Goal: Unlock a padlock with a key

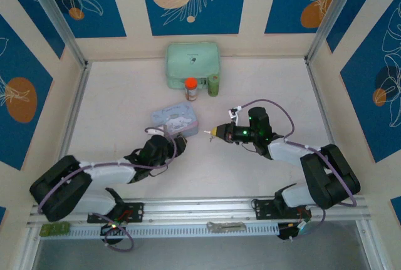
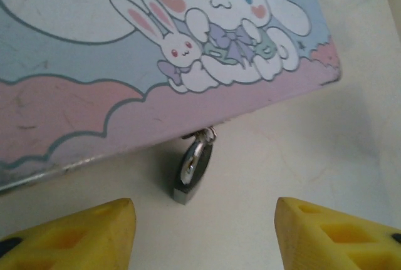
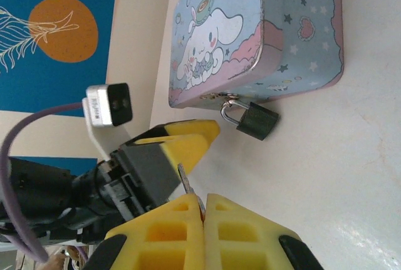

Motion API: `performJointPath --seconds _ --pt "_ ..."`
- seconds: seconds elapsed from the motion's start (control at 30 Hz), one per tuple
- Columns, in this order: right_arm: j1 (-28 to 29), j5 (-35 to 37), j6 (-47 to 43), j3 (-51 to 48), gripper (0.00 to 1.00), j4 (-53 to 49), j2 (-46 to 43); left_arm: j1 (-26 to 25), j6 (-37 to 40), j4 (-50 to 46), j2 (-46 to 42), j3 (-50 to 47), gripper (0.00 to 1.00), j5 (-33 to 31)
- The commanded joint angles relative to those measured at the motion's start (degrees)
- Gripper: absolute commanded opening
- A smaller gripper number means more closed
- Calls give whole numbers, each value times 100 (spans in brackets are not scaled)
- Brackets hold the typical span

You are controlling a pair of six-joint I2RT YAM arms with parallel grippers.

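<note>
Padlock [image 2: 191, 171] sits low-centre in the left wrist view, shackle [image 2: 199, 145] hooked through the hasp on the edge of the cartoon tin [image 2: 125, 94], body lying on the bench [image 2: 313, 157] and pointing toward the camera. Left hand [image 2: 203, 220] hangs just short of it, yellow pads spread at the bottom corners, nothing between them. Right hand [image 3: 203, 210] at the bottom of its own view has its pads pressed together, pinching the key [image 3: 187, 185]. Only a thin silver sliver pokes out, and the padlock is up and to the right of it, apart. Handling guess: the lock is small, light, rigid metal and loose on the hasp, so it'll likely swing or skid as soon as the key pushes. Take it across the flat sides of the dark body, not the shackle, and hold it firm. The key is stiff but tiny and may twist in the soft pads, so little torque margin. Can't see the keyhole from here.
</note>
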Motion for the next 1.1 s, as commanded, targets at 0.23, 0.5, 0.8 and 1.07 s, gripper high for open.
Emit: performJointPath --seconds 0.23,0.5,0.8,1.07 --pt "-35 52 60 -107 0 75 -208 -163 113 1615 1520 403 54 -577" --pt "-72 79 39 -119 0 8 -223 -230 -148 2053 2228 518 37 -419" --pt "-76 43 123 -174 0 145 33 -218 -649 2566 2420 291 0 -314" --pt "162 263 721 -473 0 1004 526 -189 -1666 3186 1968 46 0 40"
